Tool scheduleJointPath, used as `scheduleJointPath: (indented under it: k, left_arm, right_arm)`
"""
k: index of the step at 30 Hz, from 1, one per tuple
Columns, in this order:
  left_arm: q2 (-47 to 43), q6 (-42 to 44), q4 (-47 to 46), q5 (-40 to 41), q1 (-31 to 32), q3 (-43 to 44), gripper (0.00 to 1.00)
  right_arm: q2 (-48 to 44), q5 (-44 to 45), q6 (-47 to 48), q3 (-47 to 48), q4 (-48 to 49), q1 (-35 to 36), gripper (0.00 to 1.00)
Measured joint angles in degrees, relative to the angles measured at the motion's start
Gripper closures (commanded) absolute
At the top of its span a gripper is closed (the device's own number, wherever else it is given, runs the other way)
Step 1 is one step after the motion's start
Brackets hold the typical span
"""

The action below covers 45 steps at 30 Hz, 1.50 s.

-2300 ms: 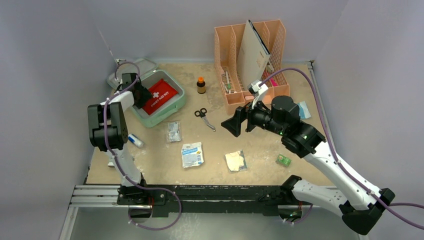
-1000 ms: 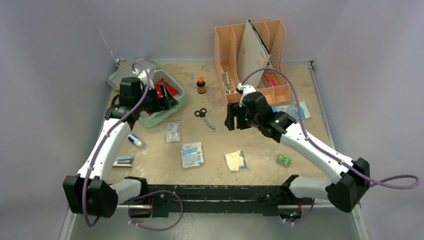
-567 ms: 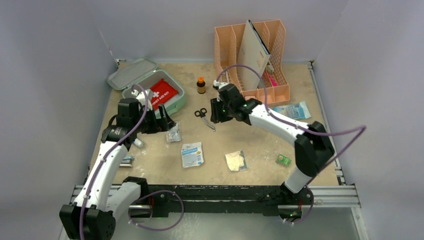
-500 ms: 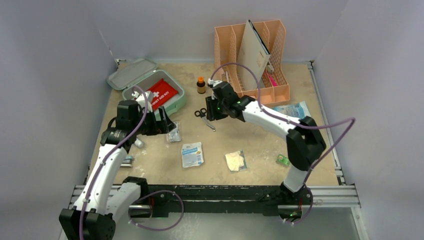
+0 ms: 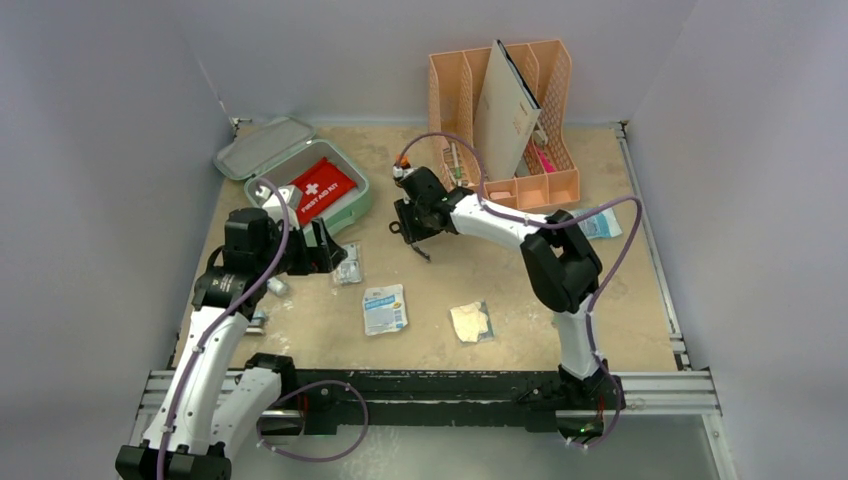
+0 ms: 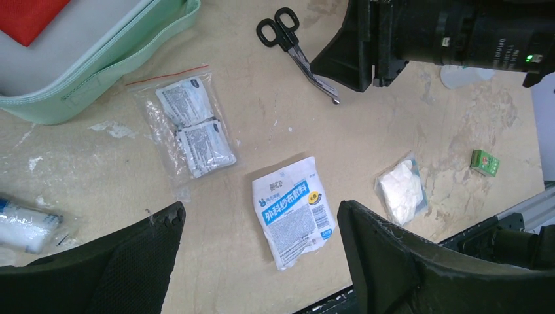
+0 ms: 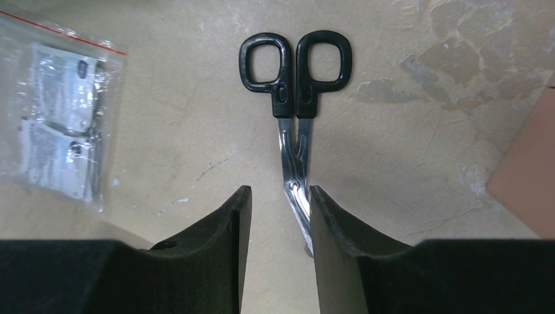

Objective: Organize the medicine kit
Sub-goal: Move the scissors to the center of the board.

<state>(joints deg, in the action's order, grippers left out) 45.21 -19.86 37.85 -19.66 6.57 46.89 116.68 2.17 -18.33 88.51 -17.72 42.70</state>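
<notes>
The mint-green medicine kit point(image 5: 357, 211) stands open at the back left, its lid point(image 5: 262, 148) folded back. A red first-aid pouch point(image 5: 322, 187) lies inside it. My left gripper point(image 5: 336, 251) hangs in front of the kit, wide open and holding nothing. In the left wrist view it point(image 6: 262, 208) spans a blue-and-white gauze packet point(image 6: 293, 219), with a clear bag of wipes point(image 6: 193, 131) and the kit's wall point(image 6: 98, 73) further off. My right gripper point(image 7: 280, 191) is low over black-handled scissors point(image 7: 296, 62). It stands open, the blade lying against its right finger point(image 7: 334, 229).
A peach file organizer point(image 5: 505, 120) stands at the back. A gauze packet point(image 5: 384, 308) and a cotton bag point(image 5: 470, 322) lie mid-table, and a blue-white packet point(image 5: 600, 222) lies to the right. A small green box point(image 6: 485, 162) and a bandage roll point(image 6: 23, 219) lie near the front.
My right arm swung left and down onto the scissors, its jaws narrowing. My left gripper came out of the kit toward the front and opened wide, leaving the red pouch inside.
</notes>
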Motion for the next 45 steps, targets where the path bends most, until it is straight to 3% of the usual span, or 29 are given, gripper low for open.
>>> scheduleJointPath:
  k: [15,31,45]
  left_arm:
    - [-1.03,1.03,0.9,1.53,0.0,0.0,0.15]
    - [-2.34,1.03,0.96,3.8,0.0,0.0,0.15]
    - [-1.64,0.9,1.09,5.6,0.0,0.0,0.16]
  right_arm:
    - [7.15,3.04,2.67,4.85,-2.16,0.94,0.64]
    - [7.52,6.54,4.52,4.26,-1.9,3.98,0.84]
    - [-2.45,6.71,4.17,-11.23,2.67,4.17,0.9]
